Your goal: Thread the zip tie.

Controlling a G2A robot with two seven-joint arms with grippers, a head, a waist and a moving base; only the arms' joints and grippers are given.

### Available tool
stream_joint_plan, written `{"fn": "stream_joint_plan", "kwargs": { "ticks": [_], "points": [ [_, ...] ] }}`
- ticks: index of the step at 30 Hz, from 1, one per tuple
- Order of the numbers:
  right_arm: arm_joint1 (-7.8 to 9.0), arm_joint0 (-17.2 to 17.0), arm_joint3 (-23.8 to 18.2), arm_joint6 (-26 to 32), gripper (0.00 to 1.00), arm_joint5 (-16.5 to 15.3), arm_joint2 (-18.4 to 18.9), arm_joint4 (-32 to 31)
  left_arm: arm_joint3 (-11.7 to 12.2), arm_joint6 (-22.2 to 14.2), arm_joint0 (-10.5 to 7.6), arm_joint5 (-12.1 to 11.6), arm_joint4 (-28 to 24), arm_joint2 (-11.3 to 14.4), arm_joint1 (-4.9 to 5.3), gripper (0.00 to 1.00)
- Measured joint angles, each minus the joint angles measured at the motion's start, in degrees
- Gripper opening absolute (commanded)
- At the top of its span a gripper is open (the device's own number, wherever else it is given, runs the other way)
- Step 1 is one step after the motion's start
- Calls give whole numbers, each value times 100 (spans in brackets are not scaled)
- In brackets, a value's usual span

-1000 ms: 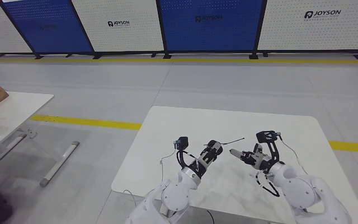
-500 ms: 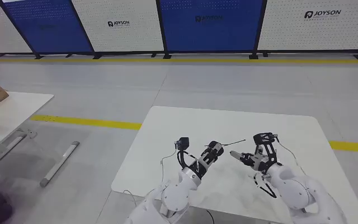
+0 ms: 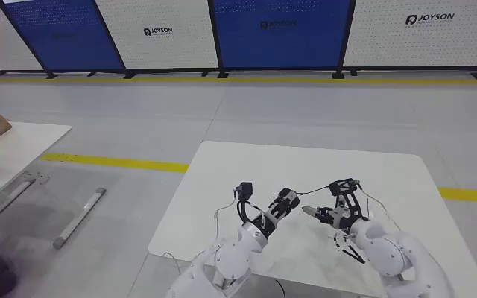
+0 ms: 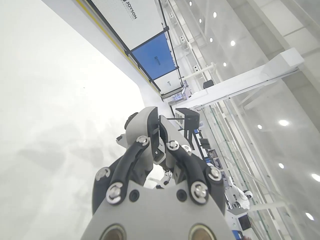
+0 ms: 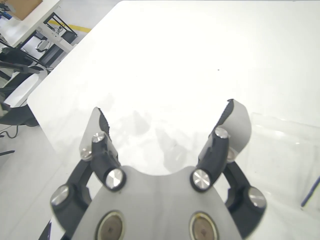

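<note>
**Thin black plastic zip tie (image 3: 311, 191) pinched in left fingers (image 3: 286, 198), right fingers (image 3: 316, 212) spread**

Over the white rectangular bench (image 3: 246, 171), the left fingers (image 4: 140, 128) are closed on one end of the zip tie (image 4: 172, 118). Seen from the top, its straight strip sticks out from them toward the right arm, and the free end lies near that arm's wrist. The right fingers (image 5: 237, 116) stand wide apart above the bench (image 5: 175, 51), just beside the left fingers, tips pointing toward them

zip tie (image 4: 172, 118) above table (image 3: 246, 164), near its middle
</note>
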Motion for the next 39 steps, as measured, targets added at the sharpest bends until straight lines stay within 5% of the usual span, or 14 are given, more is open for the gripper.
{"fn": "stream_joint_plan", "kwargs": {
  "ticks": [9,13,20,27,39],
  "points": [
    [-15,0,151,-360,100,-156,-103,-328,0,0,0,0,0,0,0,0],
    [-40,296,399,-61,100,-407,-321,-624,0,0,0,0,0,0,0,0],
    [-41,269,398,-95,100,-423,-324,-588,0,0,0,0,0,0,0,0],
    [-19,84,559,-630,100,-1377,11,529,0,0,0,0,0,0,0,0],
    [-23,-29,528,-869,100,-1291,32,501,0,0,0,0,0,0,0,0]
  ]
}}
